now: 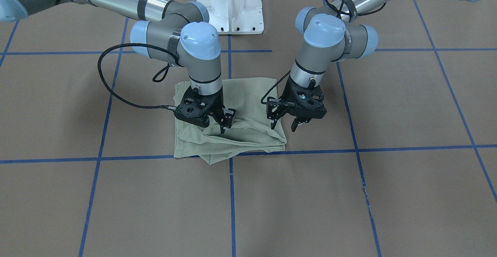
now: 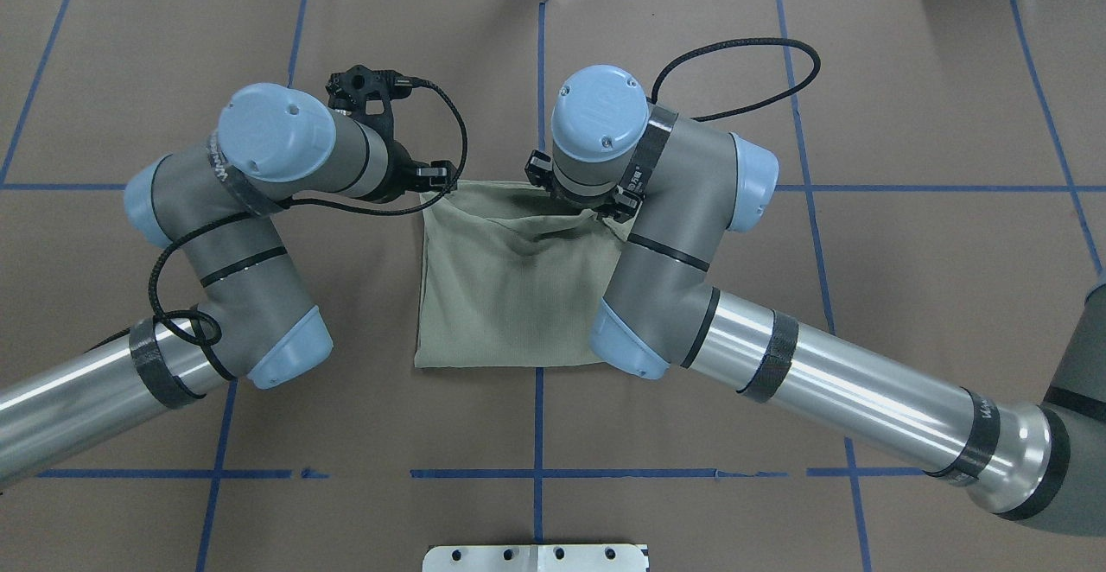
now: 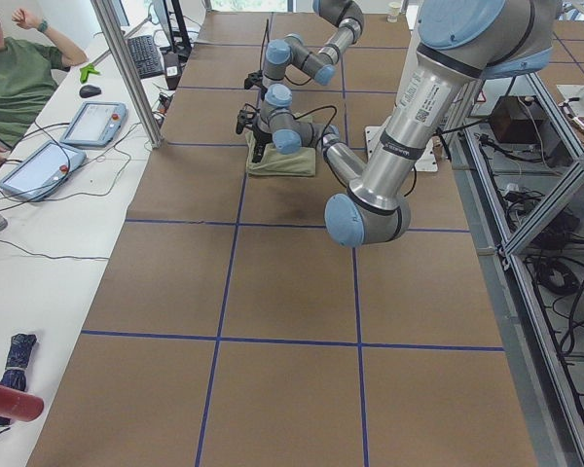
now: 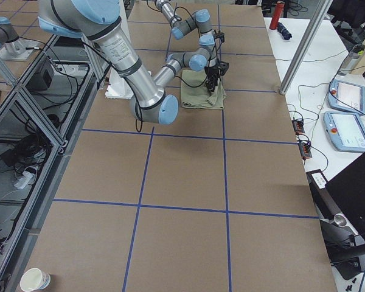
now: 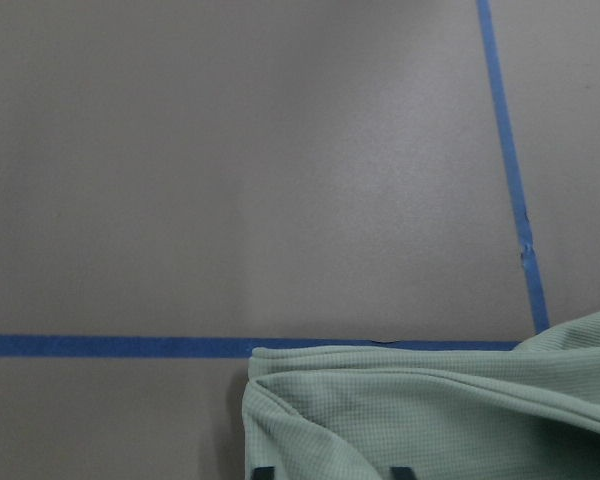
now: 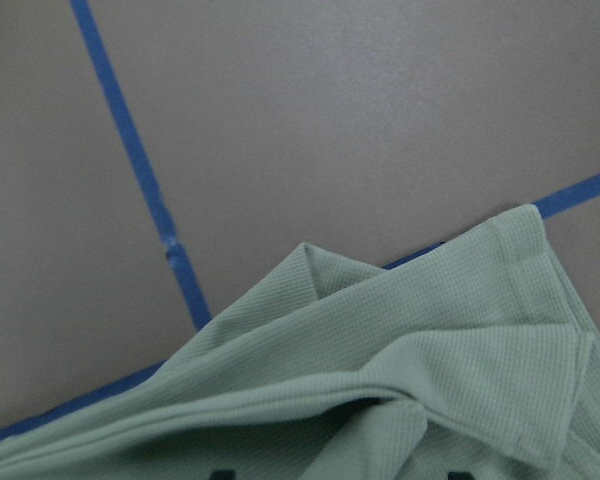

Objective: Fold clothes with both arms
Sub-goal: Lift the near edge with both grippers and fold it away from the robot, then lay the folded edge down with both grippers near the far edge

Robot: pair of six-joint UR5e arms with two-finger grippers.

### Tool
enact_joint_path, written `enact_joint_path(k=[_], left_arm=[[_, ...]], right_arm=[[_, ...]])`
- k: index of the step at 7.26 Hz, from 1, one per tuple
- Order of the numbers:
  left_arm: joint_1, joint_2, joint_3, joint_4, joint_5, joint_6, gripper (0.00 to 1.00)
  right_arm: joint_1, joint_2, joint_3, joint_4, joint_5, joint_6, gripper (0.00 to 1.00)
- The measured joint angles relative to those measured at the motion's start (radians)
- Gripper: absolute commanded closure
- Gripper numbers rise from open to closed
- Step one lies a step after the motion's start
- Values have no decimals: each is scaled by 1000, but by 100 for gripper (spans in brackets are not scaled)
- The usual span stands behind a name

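Here's the shirt (image 1: 246, 94), folded into a rough square in the middle of the counter (image 1: 349, 195). The edge away from my base is rumpled, its layers bunched, lying right along a blue tape line (image 1: 388, 148). My right claw (image 1: 225, 122) hangs low over that rumpled edge with its fingers spread, gripping nothing; its wrist view shows cloth under the tips. My left claw (image 1: 284, 124) is released too, at the shirt's corner on my left, with one finger over fabric and the other over bare counter.
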Motion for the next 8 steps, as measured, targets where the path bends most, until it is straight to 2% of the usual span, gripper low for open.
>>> enact_joint_path(k=[2,5,8], left_arm=[[-43,18,1,-6,-75,67,0],[-50,23,2,-7,-88,76,0],[-51,23,-1,-7,-89,73,0]], right_arm=[[-45,-12,39,-2,-3,-53,0],[-125,-54,16,-3,-134,-195,0],[-46,-49,-74,-1,-187,-331,0]])
